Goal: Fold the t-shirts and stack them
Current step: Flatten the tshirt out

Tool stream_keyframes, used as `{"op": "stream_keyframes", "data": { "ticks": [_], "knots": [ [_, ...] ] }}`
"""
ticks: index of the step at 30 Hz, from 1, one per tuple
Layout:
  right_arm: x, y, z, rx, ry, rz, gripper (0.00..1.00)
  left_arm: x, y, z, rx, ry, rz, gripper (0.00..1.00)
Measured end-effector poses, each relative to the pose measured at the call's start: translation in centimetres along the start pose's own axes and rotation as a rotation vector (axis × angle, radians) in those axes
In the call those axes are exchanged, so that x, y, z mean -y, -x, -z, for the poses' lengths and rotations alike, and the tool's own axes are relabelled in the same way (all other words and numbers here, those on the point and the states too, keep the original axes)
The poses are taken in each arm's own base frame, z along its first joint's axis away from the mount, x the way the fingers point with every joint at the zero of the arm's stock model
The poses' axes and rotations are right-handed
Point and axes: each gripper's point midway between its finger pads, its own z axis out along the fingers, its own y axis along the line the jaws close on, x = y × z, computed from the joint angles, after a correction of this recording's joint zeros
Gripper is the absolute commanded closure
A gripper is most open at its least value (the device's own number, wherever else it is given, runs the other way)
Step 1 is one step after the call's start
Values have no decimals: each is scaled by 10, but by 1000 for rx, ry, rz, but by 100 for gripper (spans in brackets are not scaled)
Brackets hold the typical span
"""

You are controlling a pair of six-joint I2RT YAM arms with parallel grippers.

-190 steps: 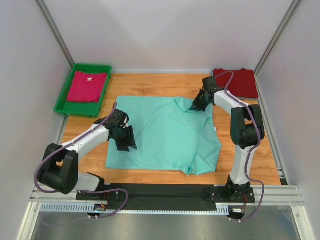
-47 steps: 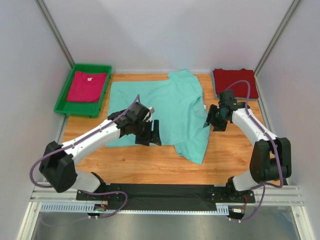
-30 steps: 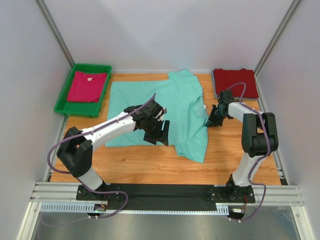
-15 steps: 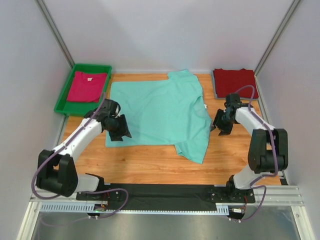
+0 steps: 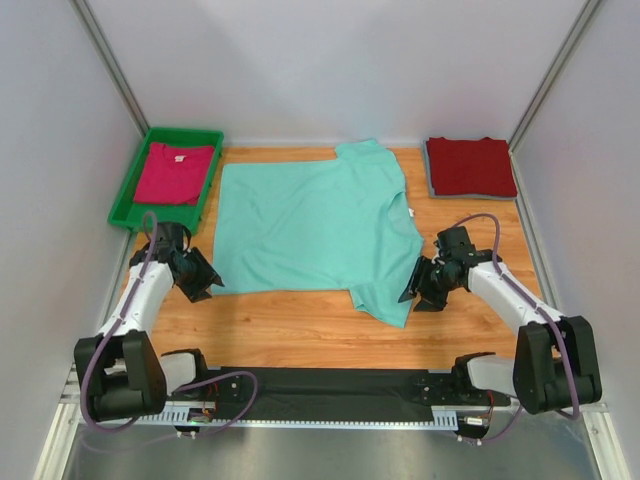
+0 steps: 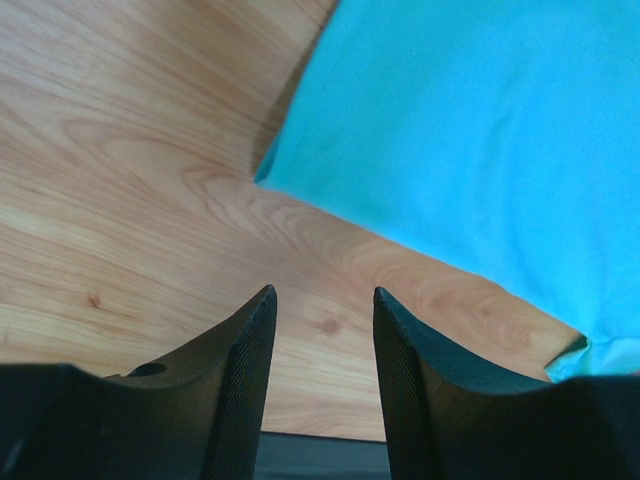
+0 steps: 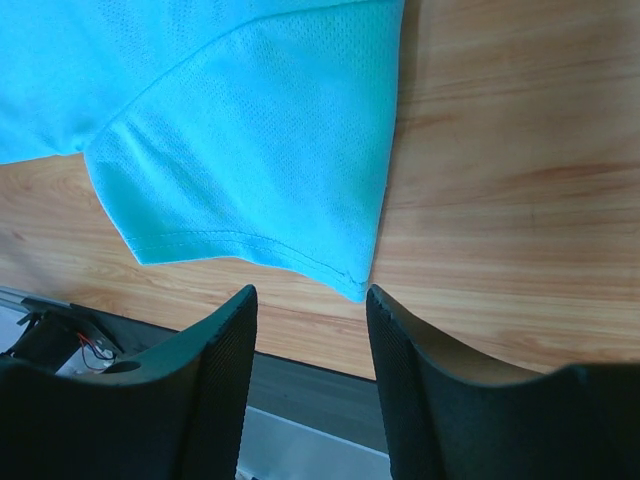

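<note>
We're looking down on the mint-teal t-shirt (image 5: pixel 315 225), and it's lying spread flat across the middle of the wooden table (image 5: pixel 300 335). One sleeve is reaching toward the far edge, and the other is pointing toward us on the right side.

On the left, the left gripper (image 5: pixel 205 287) is sitting over bare wood just beside the shirt's near-left corner. From its wrist camera we're seeing the two fingers (image 6: pixel 245 370) standing apart with only wood grain between them. The teal corner is lying ahead of them, so this pincer is released and holding nothing.

On the right, the right gripper (image 5: pixel 415 298) is sitting just beside the near sleeve. Its wrist camera is showing us the sleeve's stitched hem corner right in front of the gap. The cloth isn't pinched, though: these fingers are parted and empty too. We can't tell whether the right gripper is touching the tabletop, but the left one is raised above it.

The dark red t-shirt (image 5: pixel 470 166) is resting folded in the far right corner, well apart from the teal one. The magenta-pink t-shirt (image 5: pixel 175 172) is lying in the green tray (image 5: pixel 128 195) at the far left.
</note>
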Motion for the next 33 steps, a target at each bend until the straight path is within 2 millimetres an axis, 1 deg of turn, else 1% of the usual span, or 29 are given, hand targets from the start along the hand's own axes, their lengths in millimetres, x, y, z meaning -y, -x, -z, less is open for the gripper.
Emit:
{"op": "stream_keyframes", "data": {
  "ticks": [2,6,9,12,21,23,26,29,31,32,33],
  "knots": [
    [-1,0,-1,-5,5,-7,48,-5,5,-3,4,13,24,46],
    [-1,-1,-2,-10,1,-15,48,-11,10,-9,0,38,69,46],
    [0,-1,-2,-14,-2,-19,49,-16,9,-16,-15,65,102,48],
    [1,-2,-3,-18,-5,-20,49,-20,9,-23,-19,81,133,54],
    [3,-3,-4,-28,-12,-9,50,-28,11,-45,-52,126,151,55],
    [3,-3,-4,-29,-13,-8,49,-28,10,-47,-60,129,157,55],
    [3,-4,-4,-31,-15,-9,47,-27,12,-48,-58,129,160,59],
    [5,-6,-6,-37,-17,-20,47,-27,13,-49,-60,130,160,67],
    [11,-13,-10,-54,-29,-34,48,-26,15,-50,-58,129,161,79],
    [14,-16,-12,-62,-35,-41,48,-26,15,-51,-57,128,160,94],
    [17,-20,-13,-72,-42,-50,49,-26,16,-52,-56,128,159,100]
  ]
}}
